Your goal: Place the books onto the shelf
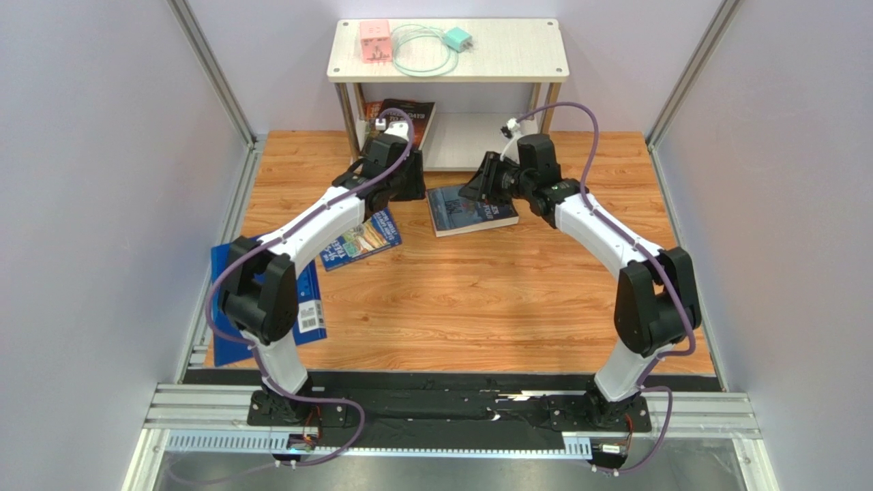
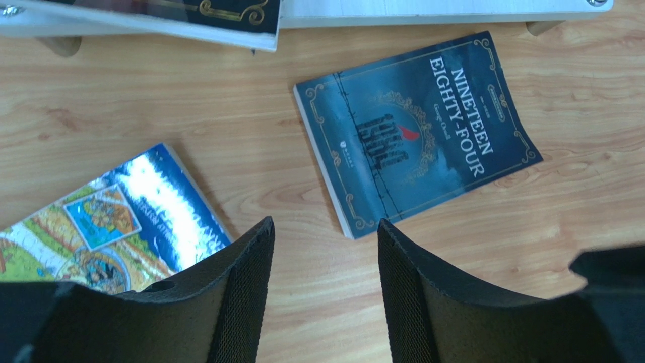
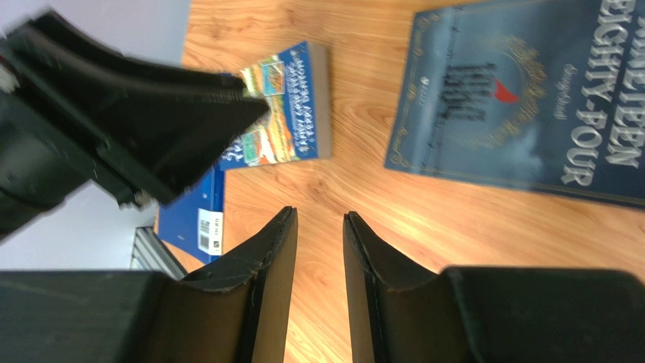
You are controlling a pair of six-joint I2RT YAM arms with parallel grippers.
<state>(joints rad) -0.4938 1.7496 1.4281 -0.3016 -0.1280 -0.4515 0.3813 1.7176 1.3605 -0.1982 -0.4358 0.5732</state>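
Table: wood-grain top (image 1: 492,307), grey walls around it; three books lie on it.
Shelf: two pale tiers (image 1: 512,46) on silver posts, at the far edge.
Progress: judged early; two books shelved, three visible ones left.
Blue book: (image 1: 309,302) flat at the left edge, partly under the left arm.
1984 book: (image 1: 471,210) dark blue-grey, flat, just before the shelf.
Cartoon book: (image 1: 361,240) flat, left of centre.
Black book: (image 1: 408,115) on the lower tier, left end.
Left gripper: (image 2: 325,227) jaws moderately wide, empty, over bare table.
Right gripper: (image 3: 318,215) jaws at a narrow gap, empty, beside the 1984 book.

On the wooden table (image 1: 482,297) we see the shelf (image 1: 512,51) and three flat books: dark book (image 1: 471,210), illustrated book (image 1: 361,241), blue book (image 1: 310,307).
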